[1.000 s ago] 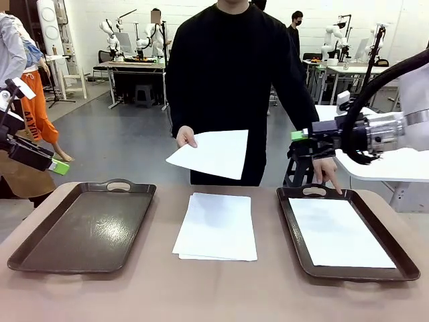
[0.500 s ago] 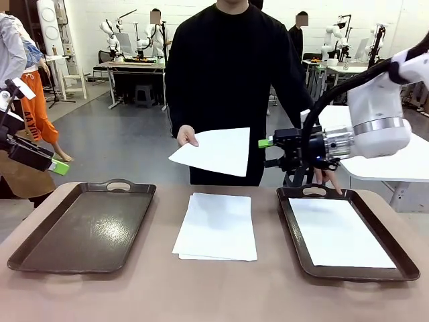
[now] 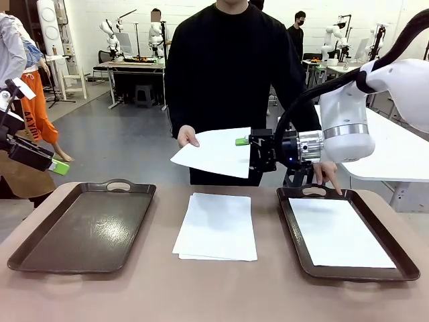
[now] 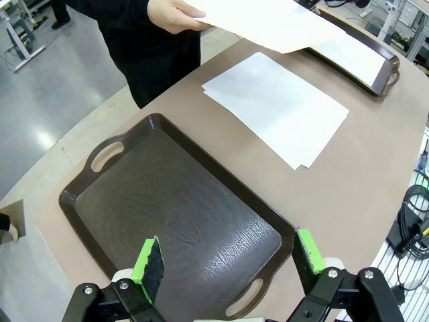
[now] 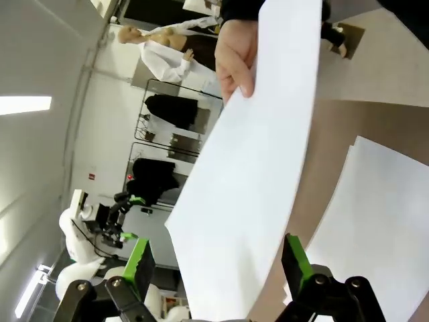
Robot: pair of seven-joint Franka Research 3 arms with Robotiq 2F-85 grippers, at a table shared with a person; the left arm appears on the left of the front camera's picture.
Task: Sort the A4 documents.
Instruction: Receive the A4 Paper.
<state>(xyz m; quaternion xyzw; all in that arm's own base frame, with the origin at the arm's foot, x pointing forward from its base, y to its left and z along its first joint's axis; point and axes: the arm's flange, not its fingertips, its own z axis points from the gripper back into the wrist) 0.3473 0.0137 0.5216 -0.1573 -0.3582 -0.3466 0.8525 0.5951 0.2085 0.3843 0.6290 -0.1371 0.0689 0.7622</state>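
Front: person's hand holds one sheet out above the bench. The right claw is at the sheet's near edge, jaws spread, nothing pinched yet. The paper stack lies between the left tray, bare, and the right tray, which carries one tray sheet. The left claw hangs off to the side. Left wrist: left claw spread wide and empty, above the left tray; stack beyond it. Right wrist: sheet runs down between the right claw's pads, hand on the far end. Risks, as I judge them: a shallow bite on the edge lets the floppy paper slip. If the person lets go before the pinch, it falls. A skewed close creases it.
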